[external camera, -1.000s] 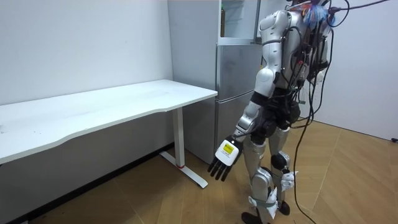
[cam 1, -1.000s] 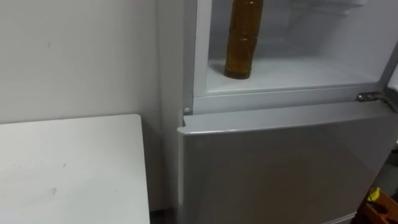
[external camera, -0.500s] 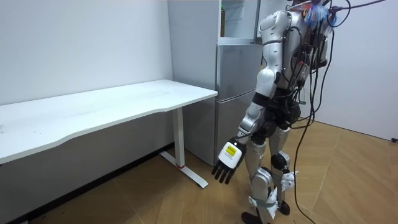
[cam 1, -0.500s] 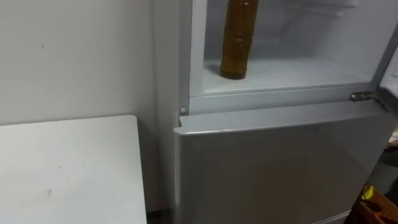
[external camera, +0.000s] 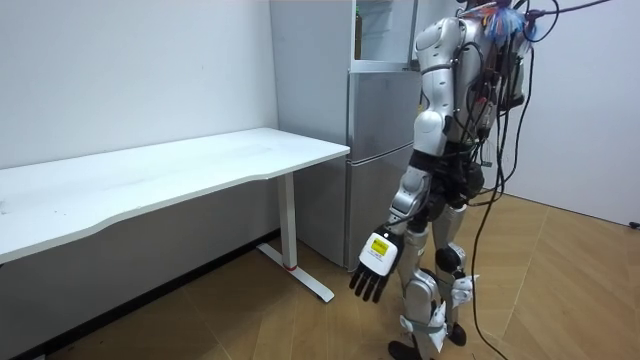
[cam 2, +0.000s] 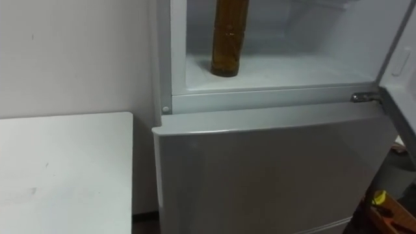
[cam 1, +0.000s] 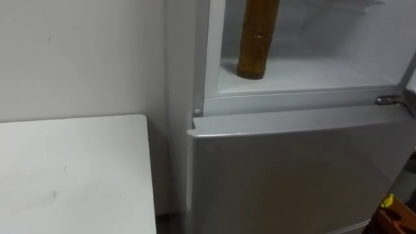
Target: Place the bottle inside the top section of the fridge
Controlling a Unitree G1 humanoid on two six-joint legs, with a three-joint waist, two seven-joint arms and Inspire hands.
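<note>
An amber-brown bottle (cam 1: 257,39) stands upright on the white shelf (cam 1: 312,77) of the open upper fridge compartment, near its left wall; its top is cut off by the view's edge. Nothing holds it. In the room view I stand close in front of the grey fridge (external camera: 375,150). My left hand (external camera: 373,270) hangs low beside my leg, fingers straight and pointing at the floor, with nothing in it.
The lower fridge door (cam 1: 292,175) is closed. The upper door's edge (cam 2: 400,71) and its hinge (cam 1: 388,100) show at the right. A white table (cam 1: 71,175) stands to my left against the wall, close to the fridge. Wooden floor lies behind me.
My left hand has swung a little lower and towards the room view's right. The eye view shifted slightly; the bottle has stayed on the shelf.
</note>
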